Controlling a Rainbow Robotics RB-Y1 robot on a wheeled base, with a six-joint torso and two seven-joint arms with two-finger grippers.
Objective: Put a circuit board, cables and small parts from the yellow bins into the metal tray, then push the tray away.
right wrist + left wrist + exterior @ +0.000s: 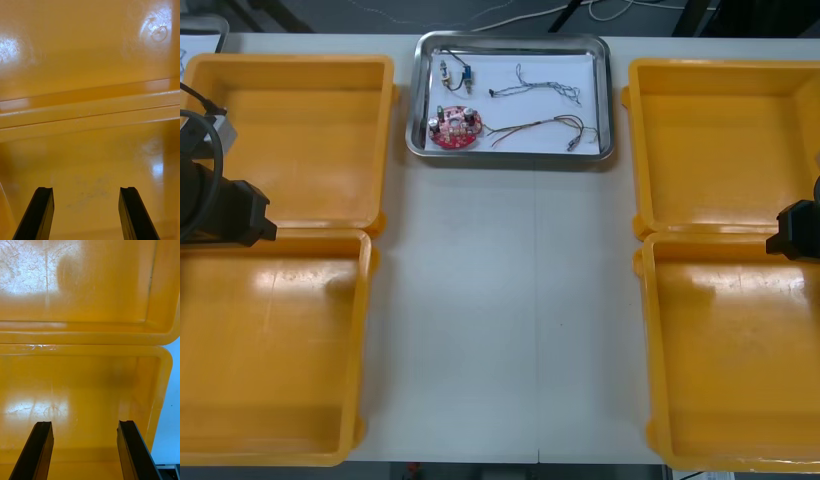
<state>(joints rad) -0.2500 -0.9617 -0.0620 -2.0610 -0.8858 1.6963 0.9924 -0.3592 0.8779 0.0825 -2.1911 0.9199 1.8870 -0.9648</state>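
Metal tray (605, 100) sits upper centre in the front view, with a shiny rounded rim and white inside; in it a round red circuit board (454, 128) at lower left, a thin twisted blue and white cable (542, 84), a red and yellow cable (538, 127), and small metal parts (450, 70); glossy yellow bins (290, 150) flank it; the left gripper (84, 425) and right gripper (86, 191) hang over smooth bin floors, black fingers spread apart, holding nothing.

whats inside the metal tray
The metal tray holds a red circuit board, blue-and-white cable, red-and-yellow cable, small metal parts; beneath the board is hidden.
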